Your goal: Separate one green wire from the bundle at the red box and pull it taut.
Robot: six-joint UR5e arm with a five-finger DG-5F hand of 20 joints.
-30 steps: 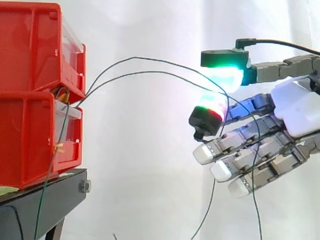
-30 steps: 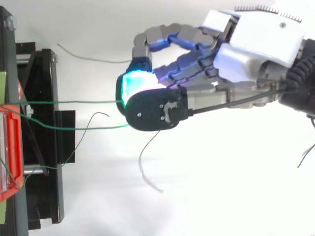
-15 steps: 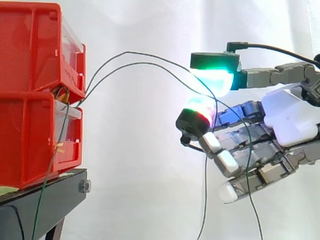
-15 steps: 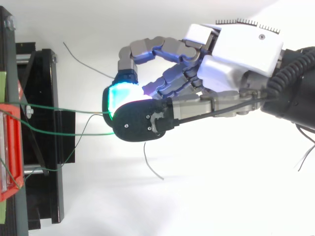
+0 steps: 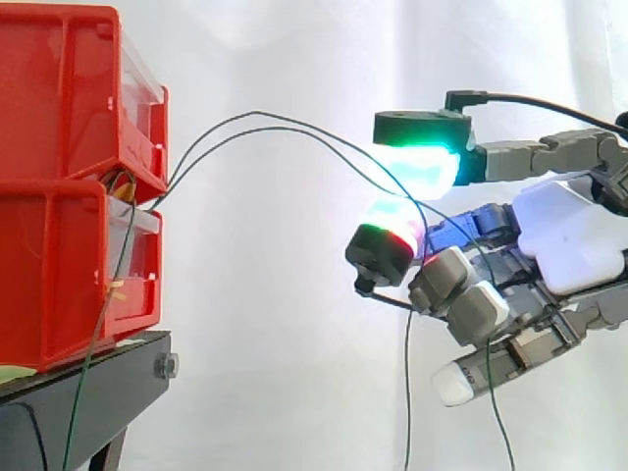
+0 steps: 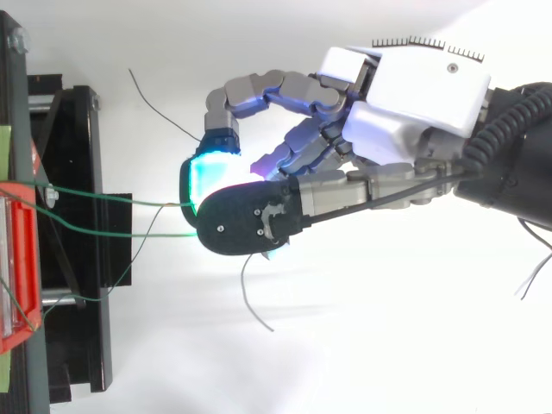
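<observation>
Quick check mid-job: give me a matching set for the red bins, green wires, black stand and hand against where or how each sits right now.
1. red bins
2. green wires
3. black stand
4. hand

A. under the bins
B. slack arch from bins to hand
C. stacked, at the side view's left
D. fingers curled, glowing pads pinching the wires

Pairs: 1-C, 2-B, 3-A, 4-D

Two thin green wires (image 5: 257, 113) coming out of the gap halfway up the red box (image 5: 59, 186), side by side, arching up and right of it, slack, ends drooping down, third green wire (image 5: 95, 334) hanging down box front
</observation>
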